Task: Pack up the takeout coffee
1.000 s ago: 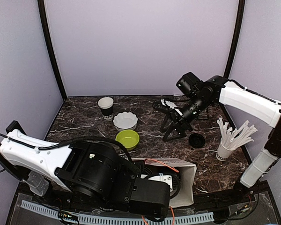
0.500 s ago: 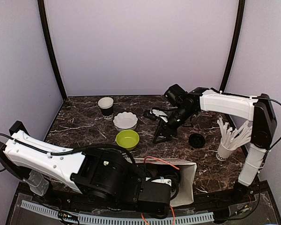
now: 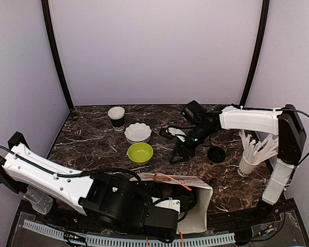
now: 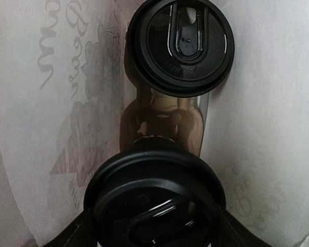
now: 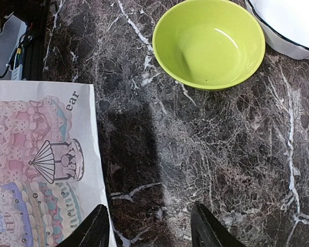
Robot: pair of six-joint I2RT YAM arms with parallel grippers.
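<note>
Well inside the paper bag (image 4: 262, 128), left fingers (image 4: 236, 235) clasp the takeout coffee (image 4: 154, 200).

Two takeout coffees show in the left wrist view, both inside the white paper bag (image 4: 268, 128). Of each one almost only the black plastic lid is seen, turned flat toward the camera, so the lettering on the cups cannot be read. The near takeout coffee (image 4: 154, 200) fills the lower part of the view. Its round lid sits between the two fingers of the left gripper (image 4: 157, 231), which press on its rim from both sides. The far takeout coffee (image 4: 179, 46) stands deeper in the bag, apart from the near one. Its lid is closed and has a long oval sip tab.
</note>
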